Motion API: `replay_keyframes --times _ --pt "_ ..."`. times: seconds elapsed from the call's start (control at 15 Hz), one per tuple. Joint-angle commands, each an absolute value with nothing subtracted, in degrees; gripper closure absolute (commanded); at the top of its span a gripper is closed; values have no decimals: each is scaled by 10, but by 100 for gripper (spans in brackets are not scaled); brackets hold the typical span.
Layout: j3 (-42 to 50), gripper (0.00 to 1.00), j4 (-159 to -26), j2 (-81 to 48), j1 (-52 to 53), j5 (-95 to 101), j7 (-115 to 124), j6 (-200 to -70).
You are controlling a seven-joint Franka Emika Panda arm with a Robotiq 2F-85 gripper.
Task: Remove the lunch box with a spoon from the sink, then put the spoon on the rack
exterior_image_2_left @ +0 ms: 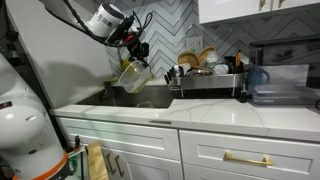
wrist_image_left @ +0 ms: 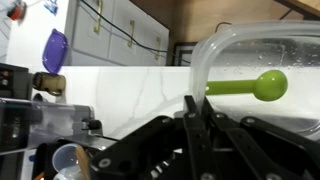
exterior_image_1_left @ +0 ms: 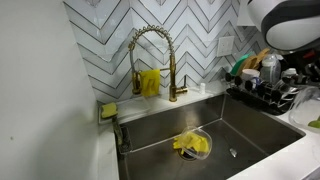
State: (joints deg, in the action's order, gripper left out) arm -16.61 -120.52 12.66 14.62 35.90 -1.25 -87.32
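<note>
My gripper (wrist_image_left: 192, 110) is shut on the rim of a clear plastic lunch box (wrist_image_left: 255, 55), which holds a green spoon (wrist_image_left: 250, 86). In an exterior view the gripper (exterior_image_2_left: 137, 55) holds the lunch box (exterior_image_2_left: 133, 74) tilted in the air above the sink (exterior_image_2_left: 140, 98). The dish rack (exterior_image_2_left: 207, 82) stands on the counter to the right of the sink; it also shows in the exterior view (exterior_image_1_left: 262, 95) looking into the sink (exterior_image_1_left: 250, 130). The arm is barely in that view, at the top right.
A gold faucet (exterior_image_1_left: 152, 45) with a yellow cloth (exterior_image_1_left: 150, 82) stands behind the sink. A yellow rag (exterior_image_1_left: 192, 145) lies over the drain. The rack holds bowls and cups (exterior_image_2_left: 200, 60). A smoky see-through plastic case (exterior_image_2_left: 280, 95) sits on the counter right of the rack.
</note>
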Motion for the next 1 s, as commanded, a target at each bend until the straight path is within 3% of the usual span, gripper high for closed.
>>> replay_keyframes --times 0.0,0.47,0.53,0.8,0.93 --pt "-158 98 -1243 151 128 458 26 -869" --pt "-143 98 -1280 147 116 665 150 -896" --pt "-140 93 -1252 132 125 629 107 -883" --pt "-138 93 -1261 132 123 654 140 -883" --pt "-138 98 -1264 128 118 675 155 -880"
